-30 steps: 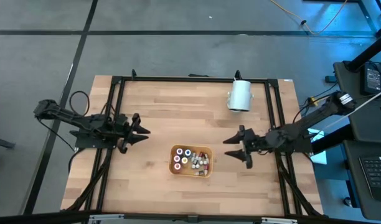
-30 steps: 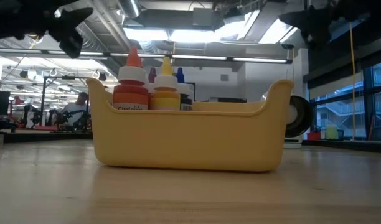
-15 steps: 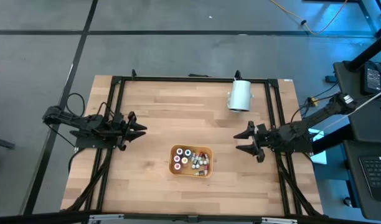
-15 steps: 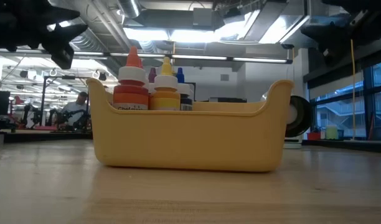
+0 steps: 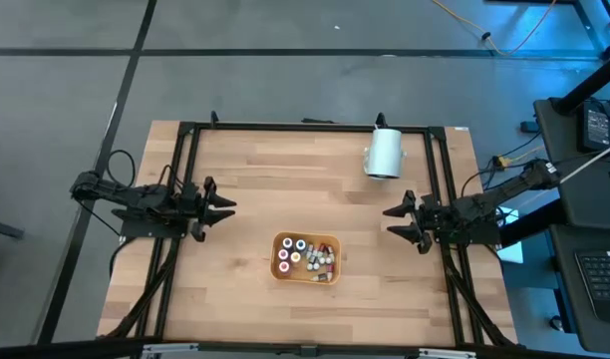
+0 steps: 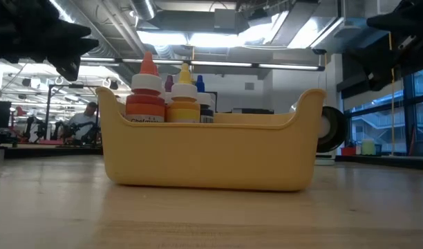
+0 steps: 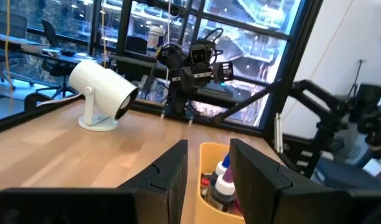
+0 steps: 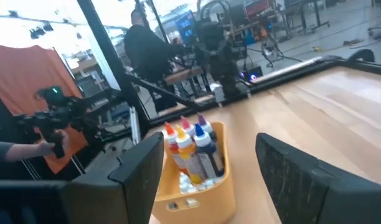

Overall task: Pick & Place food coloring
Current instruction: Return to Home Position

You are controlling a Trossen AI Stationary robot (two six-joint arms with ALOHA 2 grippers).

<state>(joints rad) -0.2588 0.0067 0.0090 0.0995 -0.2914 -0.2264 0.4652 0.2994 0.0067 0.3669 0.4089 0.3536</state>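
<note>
Wood-plank table (image 5: 235,170) is carrying three things. The white cylinder (image 5: 385,154) is sitting near the far edge, well apart from the rest.

The left gripper (image 5: 227,210) is hanging over the left side of the table, pointing inward. Its jaws are standing apart with a narrow gap, holding nothing, and the left wrist view shows the bin through that gap.

The right gripper (image 5: 391,221) is hanging over the right side by the frame rail. Its jaws are spread wide and empty.

The yellow bin (image 6: 211,152) is sitting mid-table between the two grippers, touching neither, offset to the side away from the cylinder.

The food coloring (image 5: 305,256) is all sitting inside the bin.
- From above, it is showing as a tight cluster of small round caps in white, pink, blue and dark.
- Level with the table, an orange bottle with a white collar and a yellow one are standing upright at one end, poking over the rim. Purple and blue tips are showing behind them.
- The right wrist view is showing smaller pieces lying on the bin floor; I can't tell their colours.

Versus a second ago:
- The right gripper is sitting further out toward the right edge; it was close beside the bin.
- The left arm is folded back slightly.
- The bin, bottles and cylinder are sitting where they were.
</note>
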